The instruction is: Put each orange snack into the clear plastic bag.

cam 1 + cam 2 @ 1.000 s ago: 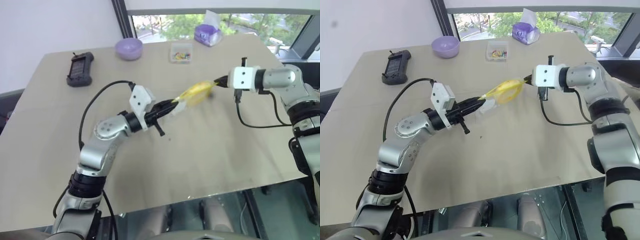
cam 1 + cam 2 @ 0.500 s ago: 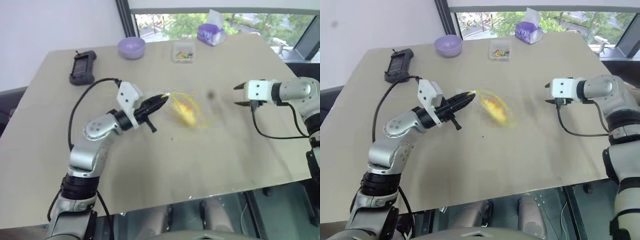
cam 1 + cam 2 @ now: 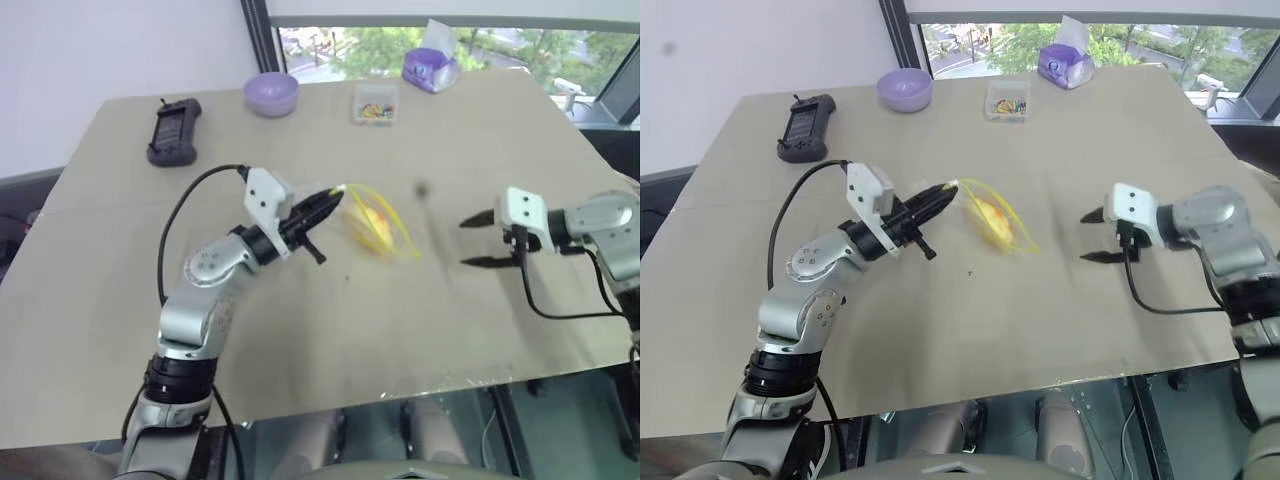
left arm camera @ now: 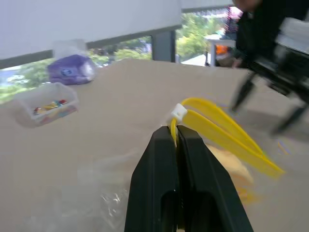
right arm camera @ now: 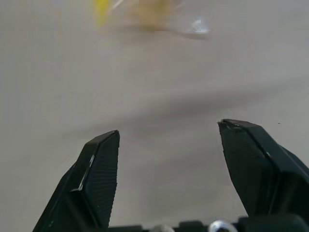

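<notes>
- Holding the bag [image 3: 378, 228] by its yellow strip, my left gripper [image 3: 337, 198] has its two black fingers [image 4: 159, 159] pinched tight together on it.
- The strip sticks up between those fingers, and a small white clip sits on it just past my fingertips.
- The bag hangs out from my left gripper, over the middle of the table [image 3: 300, 330].
- The snack [image 3: 992, 214] is inside the bag; I see it as a golden lump through the clear plastic.
- I cannot tell if the bag touches the table or hangs just above it.
- My right gripper [image 3: 482, 240] is wide open and has nothing in it.
- It is over the right side of the table, well apart from the bag, and its tips point toward the bag.
- In my right wrist view, my two fingers [image 5: 96, 179] stand far apart with bare table between them, and the bag is a blur beyond them.
- At the far edge of the table are a purple bowl [image 3: 271, 94], a small clear box [image 3: 374, 104] with bright bits in it, and a purple pack [image 3: 430, 68].
- A black handset [image 3: 173, 131] lies at the far left side.
</notes>
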Robot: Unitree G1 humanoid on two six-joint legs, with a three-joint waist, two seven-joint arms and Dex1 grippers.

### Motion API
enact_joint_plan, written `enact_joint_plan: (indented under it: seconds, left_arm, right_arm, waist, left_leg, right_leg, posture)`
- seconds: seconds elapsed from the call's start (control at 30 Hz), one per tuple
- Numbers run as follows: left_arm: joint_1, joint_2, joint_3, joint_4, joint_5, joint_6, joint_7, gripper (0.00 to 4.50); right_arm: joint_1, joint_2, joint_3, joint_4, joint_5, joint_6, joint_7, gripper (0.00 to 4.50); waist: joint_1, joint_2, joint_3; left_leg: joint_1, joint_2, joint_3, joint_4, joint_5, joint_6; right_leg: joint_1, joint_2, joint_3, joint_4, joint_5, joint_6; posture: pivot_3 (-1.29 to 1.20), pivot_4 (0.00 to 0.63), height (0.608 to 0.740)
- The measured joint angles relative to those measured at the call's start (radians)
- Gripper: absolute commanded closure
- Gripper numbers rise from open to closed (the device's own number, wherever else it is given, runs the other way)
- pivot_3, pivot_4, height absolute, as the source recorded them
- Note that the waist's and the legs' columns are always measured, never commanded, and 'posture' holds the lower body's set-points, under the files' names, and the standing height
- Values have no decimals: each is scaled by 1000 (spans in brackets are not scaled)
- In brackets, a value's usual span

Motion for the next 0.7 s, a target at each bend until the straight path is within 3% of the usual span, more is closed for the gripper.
enact_joint_plan:
  seconds: [0.07, 0.17, 0.43, 0.7]
  left_arm:
    - [4, -54, 26, 0, -36, 31, 55, 4500]
    - [37, -64, 28, -1, -44, 47, 77, 4500]
    - [43, -53, 23, 1, -43, 48, 60, 4500]
    - [37, -52, 23, 10, -42, 48, 57, 4500]
  right_arm:
    - [109, -35, -34, -181, 59, 181, -4, 903]
    - [182, -34, -41, -294, 74, 271, -57, 903]
    - [96, 104, -71, -262, 25, 333, -278, 903]
    - [61, 195, -25, -237, -30, 305, -335, 903]
  waist:
    - [6, 0, 0]
    - [7, 0, 0]
    - [12, -1, 0]
    - [11, -1, 0]
  left_leg:
    - [1, 0, 0, 0, 0, 0]
    - [2, 0, 3, 1, 0, 0]
    - [3, 0, 3, 1, 0, 0]
    - [3, 0, 2, 1, 0, 0]
  right_leg:
    - [0, -1, 0, 1, 0, 0]
    - [1, -1, 2, 1, 0, 0]
    - [2, 0, 2, 1, 0, 0]
    - [2, 0, 1, 1, 0, 0]
  posture:
    - [0, 150, 736]
    - [0, 150, 736]
    - [0, 150, 736]
    - [0, 150, 736]
